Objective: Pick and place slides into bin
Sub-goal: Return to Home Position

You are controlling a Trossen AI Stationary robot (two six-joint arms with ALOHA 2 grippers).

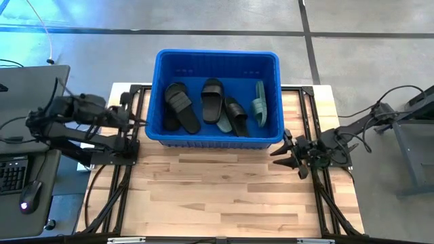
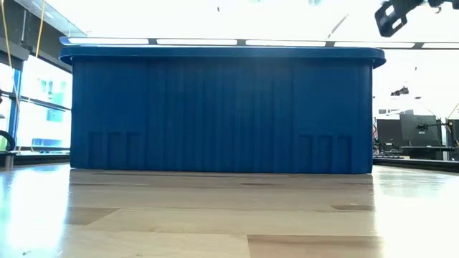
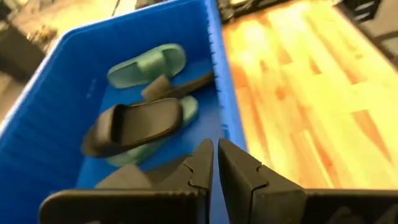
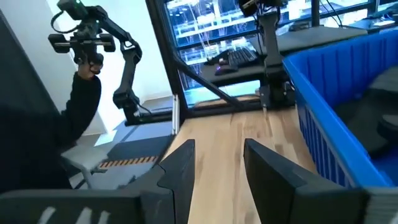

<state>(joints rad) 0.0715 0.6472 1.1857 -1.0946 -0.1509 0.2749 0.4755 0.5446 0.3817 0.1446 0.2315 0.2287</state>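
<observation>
Overhead, the bin (image 1: 217,53) sat at the middle of the table's (image 1: 224,196) far edge. All the slides in sight lay inside it: black slides (image 1: 212,99) across the left and centre, a green slide (image 1: 260,103) on its edge by the right wall, and a second green one (image 1: 222,124) partly under a black one. The left gripper (image 1: 136,121) hung by the table's left edge, just beside the bin's left wall. From above I could not tell how its fingers stood. The right gripper (image 1: 281,150) hung near the right edge, just off the bin's near-right corner, with its fingers spread and nothing between them.

From table height, the bin's ribbed near wall (image 2: 222,115) filled the middle, and none of its contents showed. A dark arm part (image 2: 393,16) hung high at one side – I could not tell which arm.

From the left wrist, the left gripper's (image 3: 215,163) fingers were nearly together, with only a thin gap, and held nothing. Beyond them was the bin (image 3: 216,74), and in it a black slide (image 3: 134,123) lying on a green one (image 3: 186,109), with another green slide (image 3: 149,62) farther along.

From the right wrist, the right gripper's (image 4: 217,165) fingers were clearly apart – bare table (image 4: 214,134) showed between them. The bin's wall (image 4: 323,127) ran alongside, with a blurred dark shape inside. Off the table, a person's sleeve (image 4: 81,106) reached up to a handle.
</observation>
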